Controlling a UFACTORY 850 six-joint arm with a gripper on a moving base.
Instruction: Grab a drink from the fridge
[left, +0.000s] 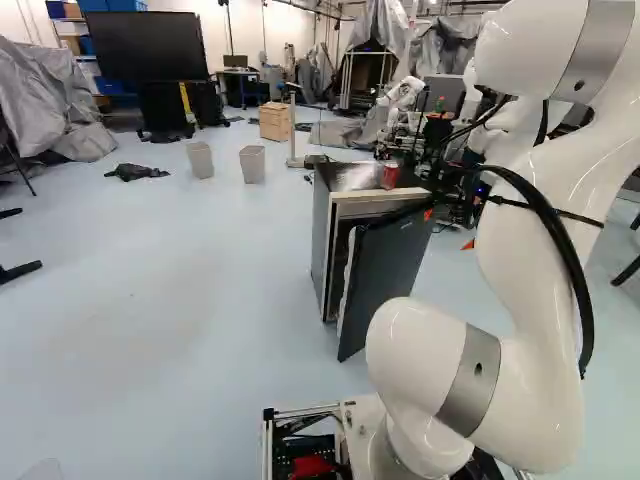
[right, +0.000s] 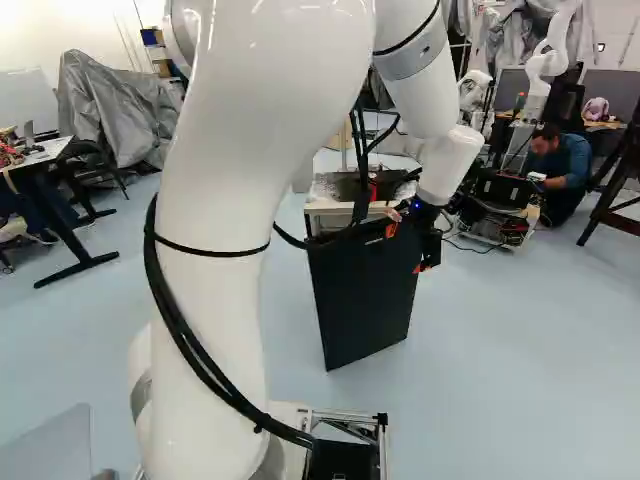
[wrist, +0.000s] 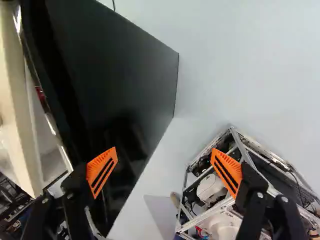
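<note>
One dark fridge (left: 321, 235) stands ajar, a red can (left: 390, 175) on its top near the front edge: likely smooth, thin-walled, weightier if full; best held round its middle, gently. Rightward come the door (right: 362, 290), probably stiff, and the gripper (wrist: 164, 167), fingers spread, pinching nothing.
</note>
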